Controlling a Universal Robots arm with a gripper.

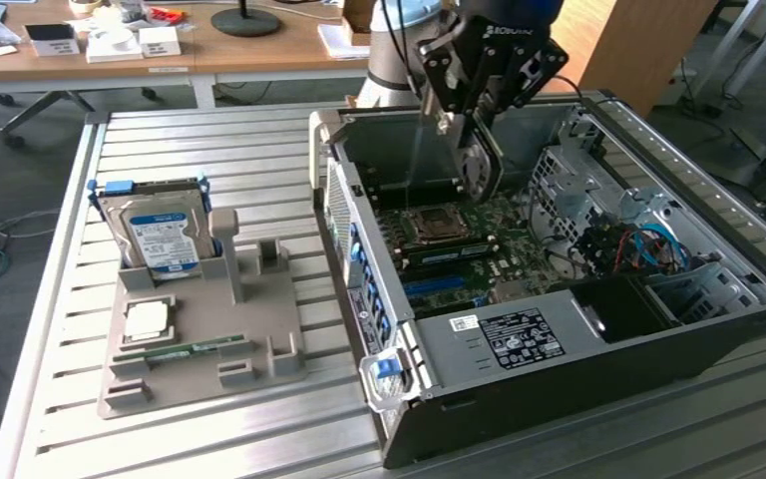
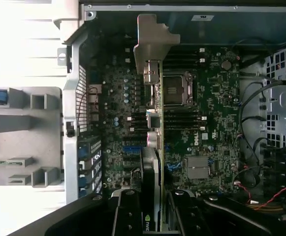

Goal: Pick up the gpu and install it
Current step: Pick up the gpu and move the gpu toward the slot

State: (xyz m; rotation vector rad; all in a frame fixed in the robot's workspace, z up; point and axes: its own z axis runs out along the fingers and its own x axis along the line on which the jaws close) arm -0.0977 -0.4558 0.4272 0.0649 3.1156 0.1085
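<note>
Holding the gpu (image 1: 483,165) in a partly closed claw (image 1: 470,120), edge-down over the open case (image 1: 702,329). Likely light, stiff, fragile: best gripped by bare board edges.

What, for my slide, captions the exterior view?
Arm's gripper holds thin green circuit-board gpu over the open black computer case.
</note>
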